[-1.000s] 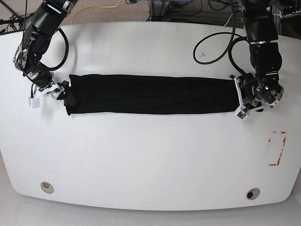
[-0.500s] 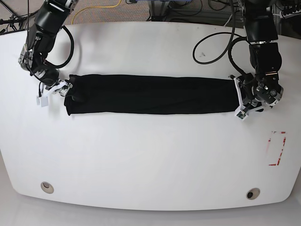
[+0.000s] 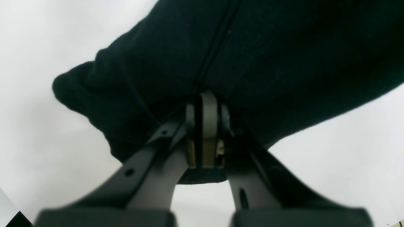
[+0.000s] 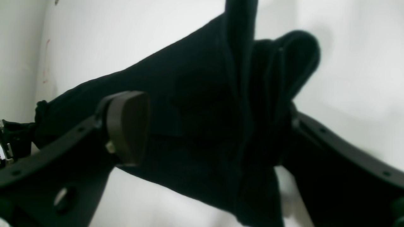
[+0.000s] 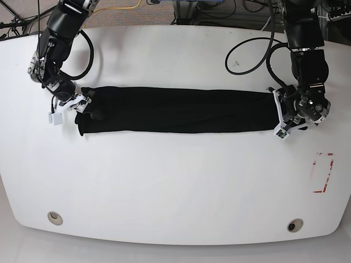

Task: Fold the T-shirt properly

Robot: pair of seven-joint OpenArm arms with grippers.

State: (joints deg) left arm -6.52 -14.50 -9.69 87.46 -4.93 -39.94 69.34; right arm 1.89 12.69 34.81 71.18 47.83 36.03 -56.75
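base view shows the t-shirt (image 5: pixel 175 109) lying as a long, narrow black band across the middle of the white worktop (image 5: pixel 175 186), already folded lengthwise and stretched between the two arms. the left end effector (image 5: pixel 281 116), on that view's right, is clamped tight on one end of the band; its wrist view shows both fingers pressed together with cloth bunched around them. the right end effector (image 5: pixel 81 104), on the base view's left, has its jaws spread wide around the opposite end: in its wrist view one pad (image 4: pixel 126 126) stands clear of the cloth while folds hang between the fingers, so nothing is pinched there yet.

over the last second the right arm has slid in from just beside the shirt's end until it straddles that end, while the left arm has not moved. that suggests a grasp is about to close, so the band can be lifted and folded across its length.

no print, lettering or brand can be read on the shirt; only plain black cloth shows. a small red outlined rectangle (image 5: pixel 322 173) is marked near the worktop's edge, with no legible text.
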